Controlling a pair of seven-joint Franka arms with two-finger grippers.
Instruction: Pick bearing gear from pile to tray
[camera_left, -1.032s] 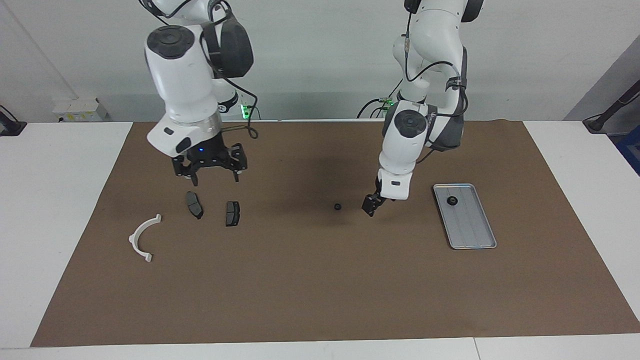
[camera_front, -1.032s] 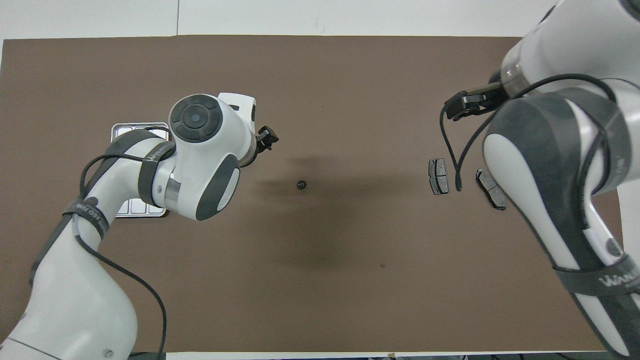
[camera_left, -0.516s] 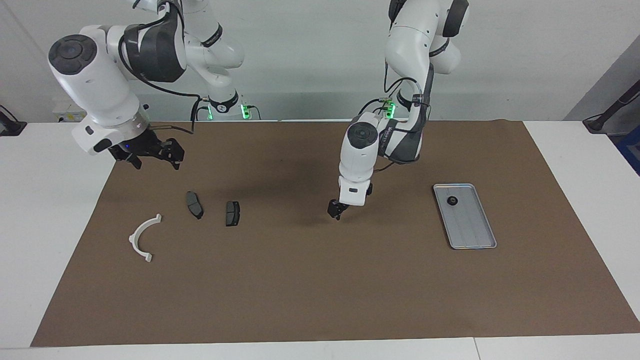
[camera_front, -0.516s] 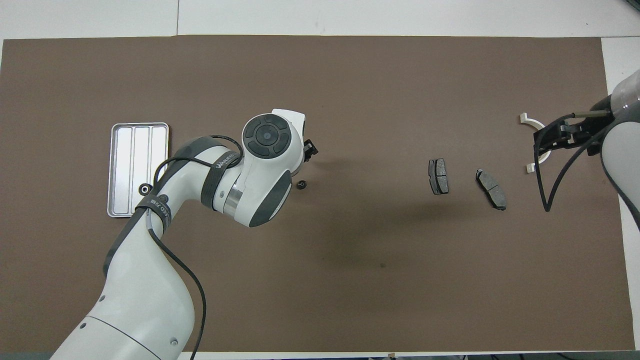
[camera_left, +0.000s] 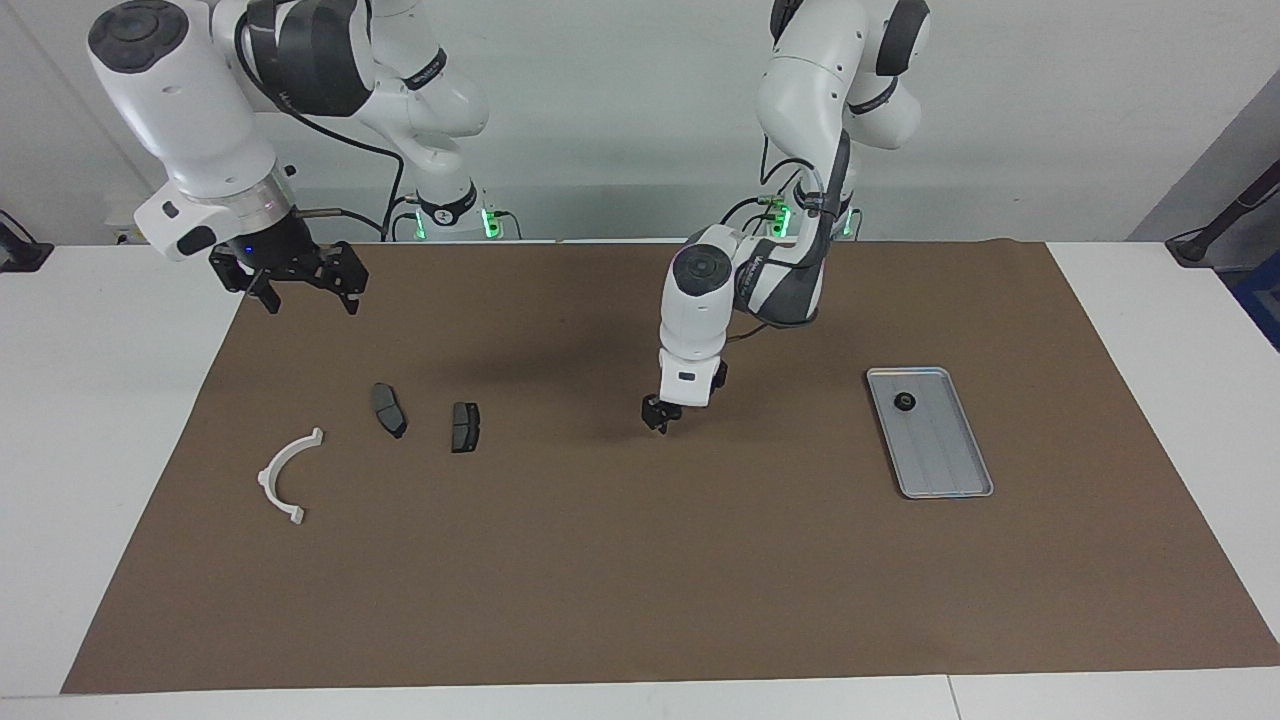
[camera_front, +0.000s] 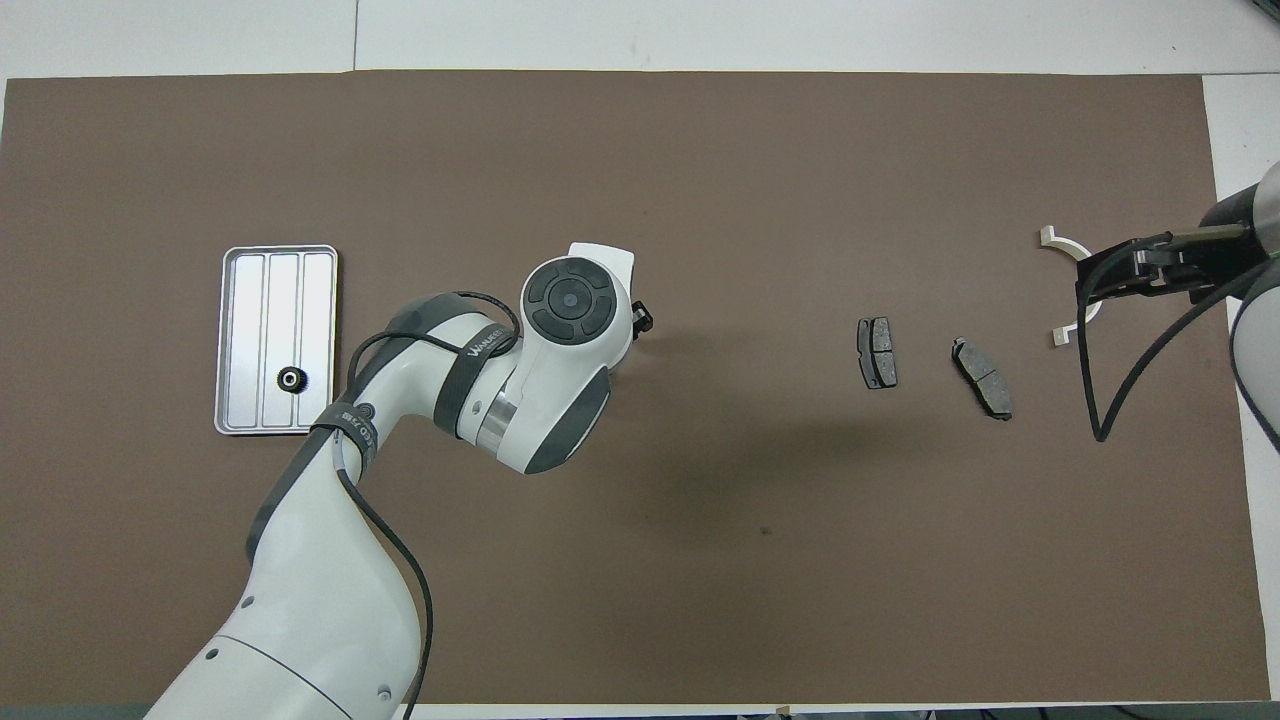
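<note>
The left pincer (camera_left: 657, 415) has swung from beside the tray (camera_left: 945, 494) down onto the loose gear's spot, hiding it. Whether it has closed, I cannot tell, but a grasp looks to be starting. In the facing view the tray, with one gear (camera_left: 904, 402) inside, lies at 3 o'clock, with bare mat (camera_left: 780, 560) between. The right pincer (camera_left: 310, 298), wide open and empty, has withdrawn to the counter (camera_left: 100, 400) edge at 10 o'clock.

A brown mat (camera_left: 640, 580) covers most of the white counter (camera_left: 100, 450) and lies under the left tool (camera_left: 657, 417); its edge runs below the right tool (camera_left: 312, 300).
</note>
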